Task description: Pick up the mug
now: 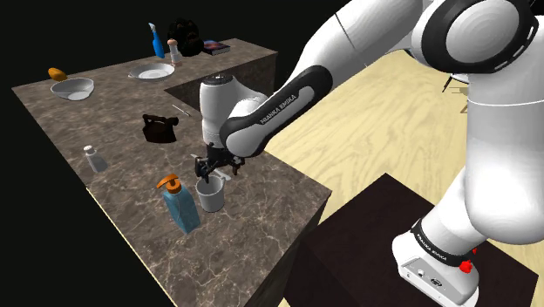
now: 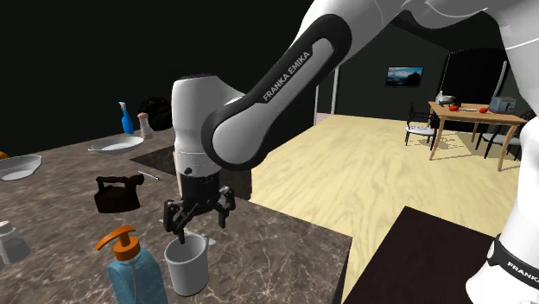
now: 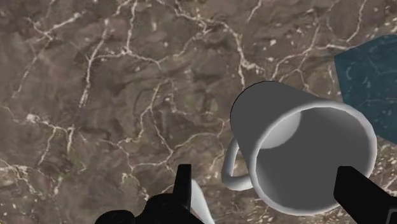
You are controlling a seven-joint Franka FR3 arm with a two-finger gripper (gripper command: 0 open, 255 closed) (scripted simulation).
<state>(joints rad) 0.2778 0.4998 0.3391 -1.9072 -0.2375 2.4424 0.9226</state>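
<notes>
A pale grey mug (image 1: 210,194) stands upright on the dark marble counter (image 1: 122,113), its handle (image 3: 232,168) turned away from the blue bottle. My black gripper (image 1: 212,168) hangs open just above its rim. From the second exterior view the gripper (image 2: 199,216) sits over the mug (image 2: 187,263), pointing down. Through the wrist camera only the handle side of the mug (image 3: 305,153) lies between my two fingers, which stand wide apart around the gripper's middle (image 3: 267,191); neither finger touches it.
A blue soap bottle (image 1: 180,205) with an orange pump stands right beside the mug. Farther back are a black iron-like object (image 1: 159,128), a small shaker (image 1: 95,159), a bowl (image 1: 71,88) and a plate (image 1: 151,71). The counter's edge (image 1: 296,179) drops off close by.
</notes>
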